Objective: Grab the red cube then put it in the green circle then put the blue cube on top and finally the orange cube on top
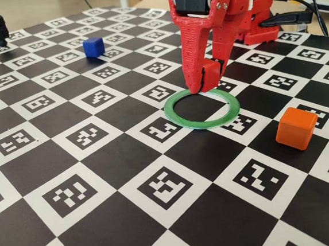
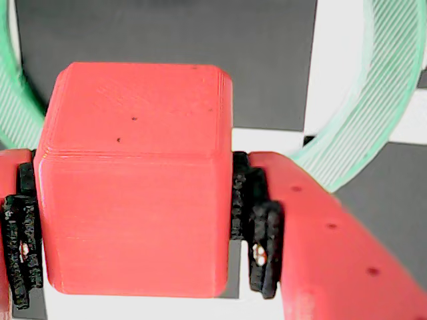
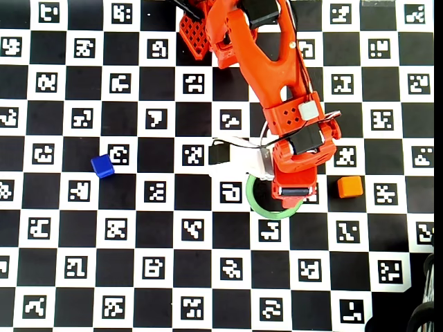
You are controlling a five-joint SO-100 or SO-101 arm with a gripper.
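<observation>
Low front fixed, top-down overhead, close downward wrist view share the green circle [image 1: 202,109]

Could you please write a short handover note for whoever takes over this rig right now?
Gripper: shut on the small matte red cube, low over the far edge of the thin flat green ring in the fixed view; whether the cube touches the board is unclear.
Small deep-blue cube: far left on the checkered board, untouched.
Small orange cube: right of the ring, untouched.
Done: red cube grabbed.
Left: release it inside the ring, then stack blue, then orange.
</observation>
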